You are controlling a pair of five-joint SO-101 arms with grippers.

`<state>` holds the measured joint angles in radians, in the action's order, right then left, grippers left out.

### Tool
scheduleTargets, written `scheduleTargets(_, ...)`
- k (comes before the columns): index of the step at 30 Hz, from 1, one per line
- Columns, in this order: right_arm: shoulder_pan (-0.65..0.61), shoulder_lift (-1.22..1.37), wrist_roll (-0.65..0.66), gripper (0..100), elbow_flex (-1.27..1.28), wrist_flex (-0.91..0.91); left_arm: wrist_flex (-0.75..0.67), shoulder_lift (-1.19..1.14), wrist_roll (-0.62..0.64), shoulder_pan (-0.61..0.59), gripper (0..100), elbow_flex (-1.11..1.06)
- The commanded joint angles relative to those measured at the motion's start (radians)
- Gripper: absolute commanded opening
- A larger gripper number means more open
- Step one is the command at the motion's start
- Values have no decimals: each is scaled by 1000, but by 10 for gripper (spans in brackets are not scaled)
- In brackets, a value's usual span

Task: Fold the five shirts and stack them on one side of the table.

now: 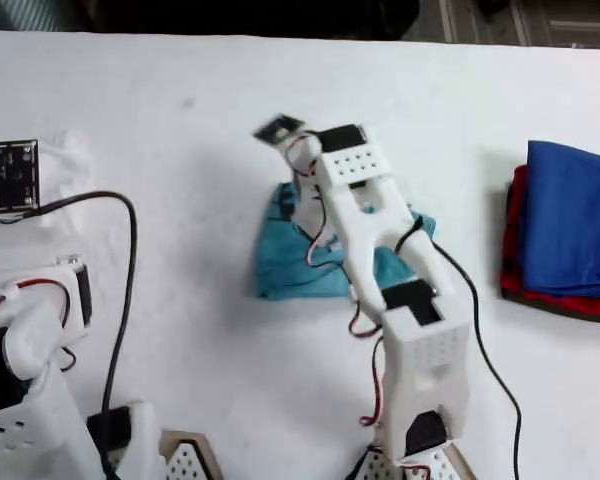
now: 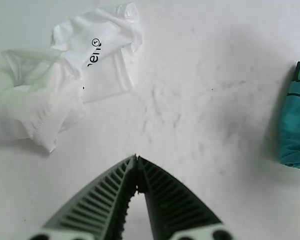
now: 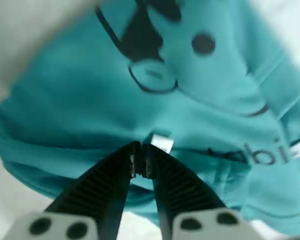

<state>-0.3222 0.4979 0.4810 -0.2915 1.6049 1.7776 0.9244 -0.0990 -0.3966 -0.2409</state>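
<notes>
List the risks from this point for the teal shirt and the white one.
1. The right gripper, fingers closed at the label of the teal shirt, may pinch only one layer; lifting could pull the bundle open.
2. Its wires hang over that shirt and might snag it.
3. The white shirt lies crumpled, so a fold started now would likely come out uneven.

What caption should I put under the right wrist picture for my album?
The robot's right hand, shut, just above the teal shirt.
</notes>
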Motion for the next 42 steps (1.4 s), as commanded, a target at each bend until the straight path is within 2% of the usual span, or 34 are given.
scheduleTargets(1, 36, -10, -9, 18, -26, 122, -14, 2, 5, -1, 23, 2)
scheduleTargets(5, 87, -133, -5, 18, 80, 119, -14, 2, 5, -1, 23, 2)
scheduleTargets(11, 68, -337, 112, 18, 338, 120, -15, 2, 5, -1, 23, 2)
scheduleTargets(16, 16, -446, 112, 18, 255, 59, -15, 2, 5, -1, 23, 2)
scheduleTargets(20, 19, -397, 112, 18, 190, -64, -15, 2, 5, -1, 23, 2)
scheduleTargets(23, 68, -289, 112, 18, 195, -97, -15, 2, 5, -1, 23, 2)
scheduleTargets(25, 107, -209, 112, 18, 209, -68, -15, 2, 5, -1, 23, 2)
scheduleTargets(28, 125, -151, 110, 18, 218, 110, -15, 2, 5, -4, 23, 2)
scheduleTargets(32, 134, -209, 112, 18, 347, 122, -15, 4, 5, -4, 23, 2)
scheduleTargets(36, 61, -298, 115, 18, 443, 120, -15, 2, 5, -2, 23, 2)
scheduleTargets(42, -94, -395, 89, 18, 232, 119, -15, 2, 5, -2, 23, 11)
